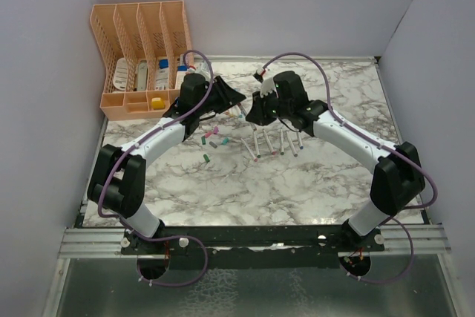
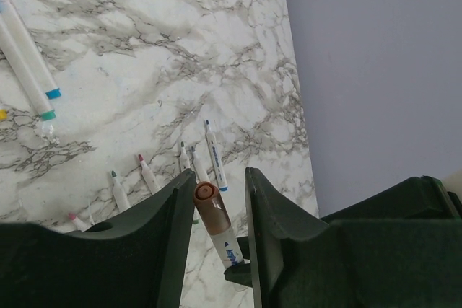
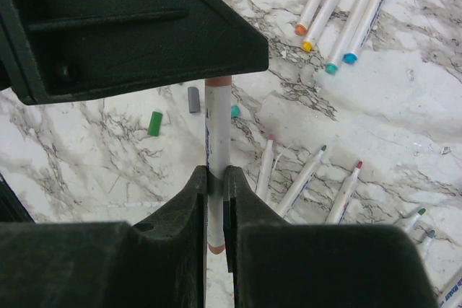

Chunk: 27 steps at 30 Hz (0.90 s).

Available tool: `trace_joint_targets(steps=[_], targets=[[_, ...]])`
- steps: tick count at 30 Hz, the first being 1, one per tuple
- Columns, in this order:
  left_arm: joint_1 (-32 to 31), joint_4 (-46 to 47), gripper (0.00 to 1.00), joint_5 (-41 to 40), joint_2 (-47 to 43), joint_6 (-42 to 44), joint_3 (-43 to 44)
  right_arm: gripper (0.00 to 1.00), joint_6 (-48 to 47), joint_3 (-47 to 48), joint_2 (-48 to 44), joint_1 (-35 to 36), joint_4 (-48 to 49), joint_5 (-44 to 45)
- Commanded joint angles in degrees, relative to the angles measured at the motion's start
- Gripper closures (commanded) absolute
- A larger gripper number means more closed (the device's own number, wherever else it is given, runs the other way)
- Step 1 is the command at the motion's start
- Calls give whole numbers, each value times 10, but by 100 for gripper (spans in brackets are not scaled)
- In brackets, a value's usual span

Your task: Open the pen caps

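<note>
Right wrist: pen [image 3: 217, 135] tight in right jaws, cap [image 2: 206, 194] forward between left jaws (ajar).

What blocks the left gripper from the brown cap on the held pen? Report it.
Nothing visible. The brown cap sits between the fingers of the left gripper, with a clear gap on each side. The right gripper clamps the pen by its barrel.

white tubular arm links [image 1: 165, 136] | bulky black joint housings [image 1: 119, 176] | thin purple looping cables [image 1: 300, 56] | matte black wedge-shaped end effector fingers [image 2: 278, 214]
</note>
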Motion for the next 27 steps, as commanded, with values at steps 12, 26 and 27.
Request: trace_joint_targets(steps=[12,26,27], targets=[[-8,15,100,17,3,4,2,99,-2,2,-29,3,20,-6],[-18,7,100,10,-15,4,5,20,-3,28,-3,3,10,-9],[-21,7,100,9,-15,4,5,21,-3,29,0,3,11,-11]])
